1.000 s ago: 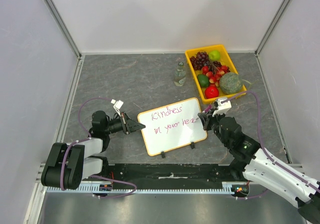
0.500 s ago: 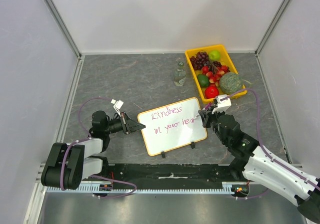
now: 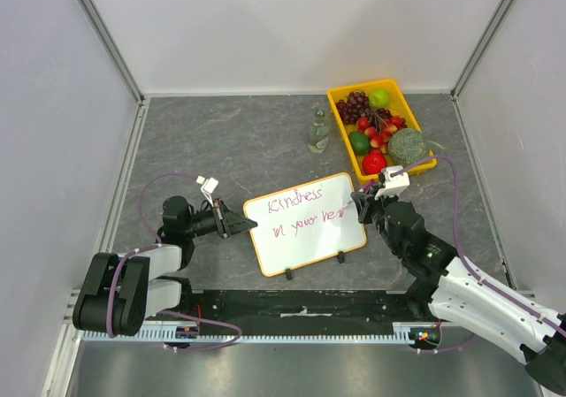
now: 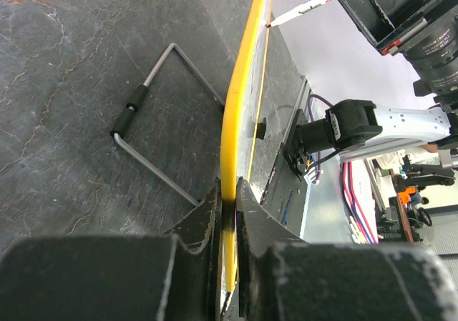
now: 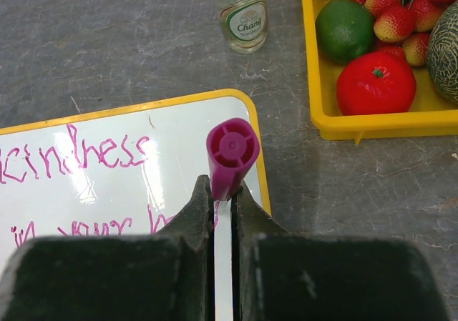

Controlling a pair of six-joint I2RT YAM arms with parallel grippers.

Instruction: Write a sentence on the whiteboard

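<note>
The whiteboard (image 3: 301,229) lies tilted on the table's near middle, white with a yellow rim (image 4: 243,85). The sentence (image 3: 305,209) is in purple-pink, "Kindness" (image 5: 79,153) above "in your hea". My left gripper (image 3: 246,225) is shut on the board's left rim, which is pinched between the jaws (image 4: 228,199). My right gripper (image 3: 358,204) is over the board's right edge, shut (image 5: 223,192) on a white marker with a magenta end (image 5: 231,149). The marker's tip is at the end of the second line and is hidden in the right wrist view.
A yellow tray (image 3: 421,165) of fruit stands at the back right, close to the right gripper (image 5: 379,124). A small glass bottle (image 3: 317,132) stands left of it. The board's wire stand (image 4: 154,128) rests under it. Walls close in on three sides.
The right wrist has edged slightly away from the near edge with the marker. The writing looks the same. The left arm and the board have not moved.
</note>
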